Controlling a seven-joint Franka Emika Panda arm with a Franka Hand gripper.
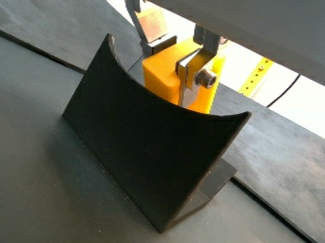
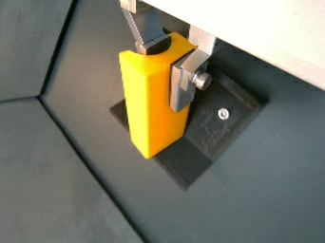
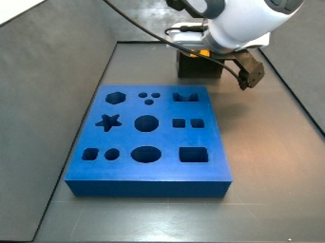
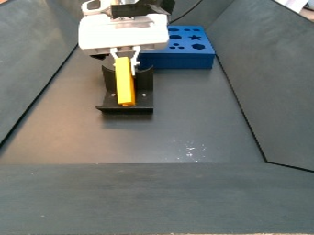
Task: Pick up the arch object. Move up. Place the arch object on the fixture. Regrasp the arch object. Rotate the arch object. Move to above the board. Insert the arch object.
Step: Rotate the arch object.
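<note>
The arch object (image 1: 172, 84) (image 2: 150, 104) is a bright orange-yellow oblong block. It is held at a slant against the dark fixture (image 1: 140, 133), over the base plate (image 2: 219, 119). My gripper (image 1: 178, 59) (image 2: 169, 59) is shut on the block's upper end, one silver finger (image 2: 188, 74) flat on its side and the other behind its top. In a side view the arch object (image 4: 123, 83) hangs from the gripper (image 4: 124, 53) at the fixture (image 4: 135, 101). The blue board (image 3: 146, 133) (image 4: 185, 46) lies apart from the fixture (image 3: 197, 66).
Dark sloping walls (image 4: 43, 83) enclose the grey floor (image 4: 172, 138). A cable (image 3: 133, 21) runs from the arm across the back. The board's cut-outs include a star, circles and squares.
</note>
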